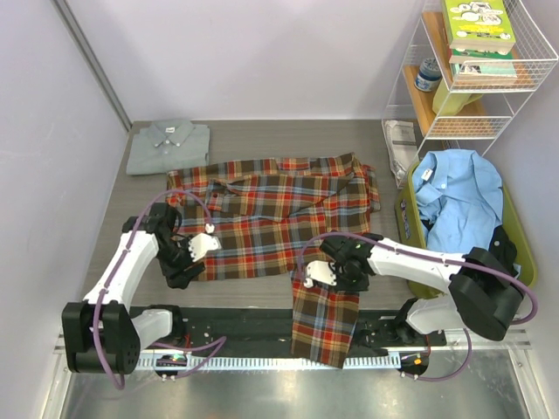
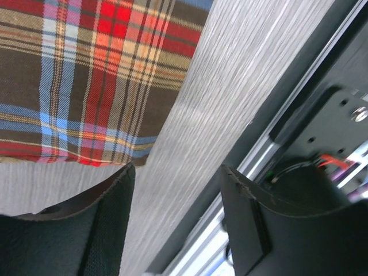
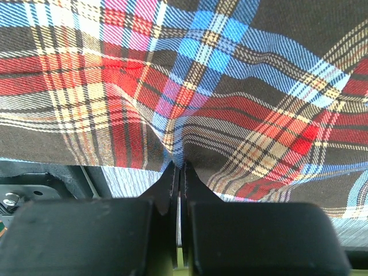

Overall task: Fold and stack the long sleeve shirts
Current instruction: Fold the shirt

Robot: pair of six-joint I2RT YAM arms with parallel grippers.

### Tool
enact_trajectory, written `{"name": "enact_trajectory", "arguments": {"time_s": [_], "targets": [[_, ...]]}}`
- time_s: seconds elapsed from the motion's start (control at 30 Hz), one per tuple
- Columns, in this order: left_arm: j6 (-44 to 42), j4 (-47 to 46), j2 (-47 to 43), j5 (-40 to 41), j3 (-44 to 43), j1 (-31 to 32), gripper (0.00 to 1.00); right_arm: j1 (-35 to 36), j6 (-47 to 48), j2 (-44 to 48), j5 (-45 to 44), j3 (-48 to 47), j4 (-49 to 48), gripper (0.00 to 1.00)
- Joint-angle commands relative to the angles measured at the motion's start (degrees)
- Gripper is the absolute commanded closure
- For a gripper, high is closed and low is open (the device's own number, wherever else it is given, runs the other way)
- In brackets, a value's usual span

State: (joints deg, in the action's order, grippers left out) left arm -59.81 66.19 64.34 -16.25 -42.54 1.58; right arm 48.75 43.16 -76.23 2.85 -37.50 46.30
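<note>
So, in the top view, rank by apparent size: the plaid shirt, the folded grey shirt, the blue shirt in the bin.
1. plaid shirt, spread out
2. blue shirt, crumpled
3. grey shirt, folded

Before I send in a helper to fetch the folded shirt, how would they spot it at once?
Look at the far left corner of the table. There lies the pale grey shirt, folded into a neat rectangle. Unlike the plaid shirt next to it, it is plain and not spread out.
</note>
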Motion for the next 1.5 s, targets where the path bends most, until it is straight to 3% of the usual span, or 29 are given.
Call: {"name": "enact_trajectory", "arguments": {"time_s": [0.0, 0.33, 0.5, 0.63, 0.73, 0.87, 1.07, 1.13, 1.17, 1.2, 1.27, 1.33, 1.4, 1.47], "targets": [[-8.38, 0.08, 1.32, 4.38, -0.44, -0.27, 0.40, 0.29, -1.14, 1.52, 1.19, 0.41, -2.98, 0.99], [-15.51, -11.15, 0.61, 8.51, 8.87, -0.27, 0.45, -0.59, -1.85, 2.66, 1.54, -1.88, -0.08, 0.99], [-15.86, -14.69, 5.44, 8.52, 9.50, -0.27, 0.51, -1.29, -1.67, 3.19, 1.81, -2.67, 0.80, 0.99], [-17.44, -13.64, 7.74, 7.99, 7.92, -0.27, 0.84, -2.08, -0.97, 3.98, 1.72, -3.19, 1.59, 0.99], [-17.88, -9.53, 5.37, 6.94, 6.78, -0.44, 1.00, -4.18, -0.36, 5.11, 3.64, -5.48, 3.79, 0.99], [-20.69, -4.77, 0.63, 4.92, 5.20, -1.41, 1.00, -6.12, 1.05, 7.14, 4.53, -8.64, 6.77, 0.99], [-21.40, -0.55, 1.84, 1.32, 0.80, -5.72, 1.00, -7.00, 1.67, 8.73, 4.62, -9.26, 8.28, 0.99], [-21.32, -0.89, 2.55, 0.52, 1.06, -5.63, 0.84, -7.09, 1.58, 8.38, 4.79, -9.17, 8.01, 0.99], [-20.44, -1.76, 2.64, 0.43, 1.93, -5.37, 0.83, -7.18, 1.49, 8.11, 4.88, -9.09, 7.75, 0.99], [-20.08, -4.12, 2.64, 0.78, 2.37, -5.28, 0.92, -7.18, 1.40, 7.68, 4.97, -9.26, 7.66, 0.99], [-19.29, -6.07, 3.07, 1.31, 3.34, -5.28, 0.98, -7.53, 1.40, 7.41, 5.23, -9.79, 7.57, 0.99], [-19.99, -5.56, 3.77, 1.75, 3.61, -5.28, 0.98, -7.71, 1.32, 7.06, 5.41, -10.31, 7.57, 0.99], [-22.10, -3.80, 4.04, 1.05, 3.87, -5.28, 0.71, -7.79, 1.40, 6.71, 5.15, -10.58, 7.57, 0.99], [-21.58, -5.54, 3.34, 1.57, 5.18, -4.75, 0.61, -7.88, 1.40, 6.35, 5.15, -10.76, 7.57, 0.99]]}}
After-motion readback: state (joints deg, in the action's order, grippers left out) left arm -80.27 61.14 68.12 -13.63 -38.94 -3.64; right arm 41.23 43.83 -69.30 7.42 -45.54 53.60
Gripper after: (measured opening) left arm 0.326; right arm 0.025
